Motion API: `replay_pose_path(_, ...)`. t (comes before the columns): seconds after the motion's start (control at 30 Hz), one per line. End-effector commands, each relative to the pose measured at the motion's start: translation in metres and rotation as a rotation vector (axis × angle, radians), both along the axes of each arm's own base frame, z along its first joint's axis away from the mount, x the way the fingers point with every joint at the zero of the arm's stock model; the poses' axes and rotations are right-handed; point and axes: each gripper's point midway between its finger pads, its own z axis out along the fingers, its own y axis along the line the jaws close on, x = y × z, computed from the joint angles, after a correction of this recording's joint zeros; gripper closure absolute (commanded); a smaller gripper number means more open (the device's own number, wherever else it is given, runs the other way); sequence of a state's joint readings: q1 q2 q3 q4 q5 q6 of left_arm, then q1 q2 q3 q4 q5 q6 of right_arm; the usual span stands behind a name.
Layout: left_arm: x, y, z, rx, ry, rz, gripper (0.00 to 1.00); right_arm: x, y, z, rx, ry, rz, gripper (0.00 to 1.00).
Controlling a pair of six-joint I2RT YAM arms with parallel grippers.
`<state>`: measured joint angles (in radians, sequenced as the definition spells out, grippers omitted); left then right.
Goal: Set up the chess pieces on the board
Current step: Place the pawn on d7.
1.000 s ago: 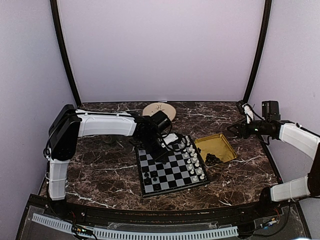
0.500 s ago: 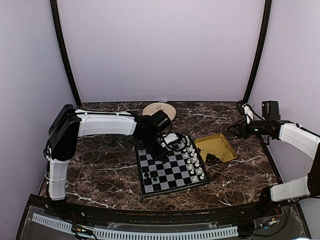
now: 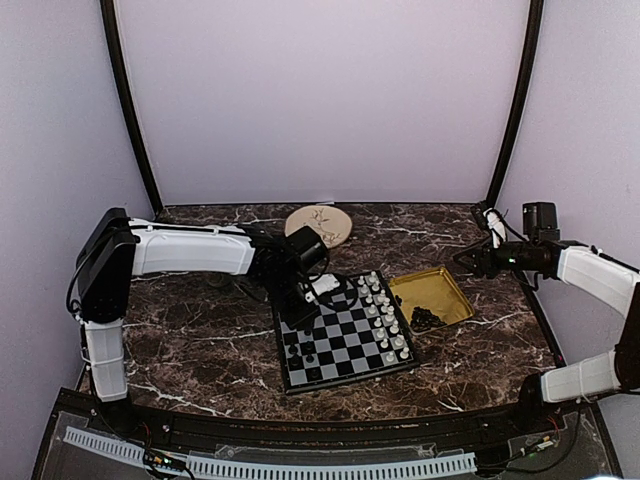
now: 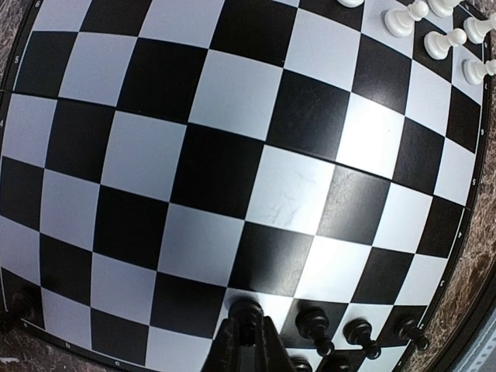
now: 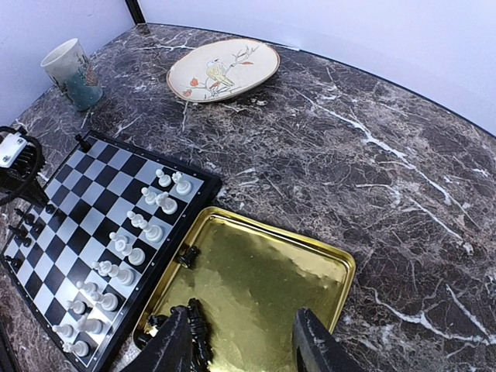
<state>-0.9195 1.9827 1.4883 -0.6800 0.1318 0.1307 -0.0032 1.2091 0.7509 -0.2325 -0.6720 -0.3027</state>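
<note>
One black piece (image 4: 246, 308), pinched in left claw (image 4: 246, 329)

The table (image 3: 200, 330) has a dark brown marble-look top with pale veins, and its far edge meets the back wall. A small black and white chessboard (image 3: 340, 345) lies flat near the middle, turned a little askew. Just to its right lies a square yellow tray (image 3: 430, 290), its near left edge close against the chessboard's right side. Farther back, near the wall, a round cream plate (image 3: 320, 222) painted with a bird on a branch rests flat. A pale mug (image 5: 74, 74) stands upright left of the plate, near the chessboard's far left corner.
</note>
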Motion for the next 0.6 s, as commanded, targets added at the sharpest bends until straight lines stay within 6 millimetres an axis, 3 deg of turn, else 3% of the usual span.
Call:
replay_pose_path(0.0,-0.0088,0.0102,0.0144,0.002,-0.006,0.004,0.94,0.0010,0.0013,-0.0003,0.009,-0.014,0.016,0.56)
replay_pose_path(0.3,-0.0145,0.0100,0.0130,-0.019,0.015,0.008,0.93,0.0001,0.0016,0.0000,0.009,-0.015,0.018,0.56)
replay_pose_path(0.57,-0.0121,0.0105,0.0129,-0.015,0.004,0.015,0.83,-0.0003,0.0016,0.0011,0.009,-0.021,0.018,0.56)
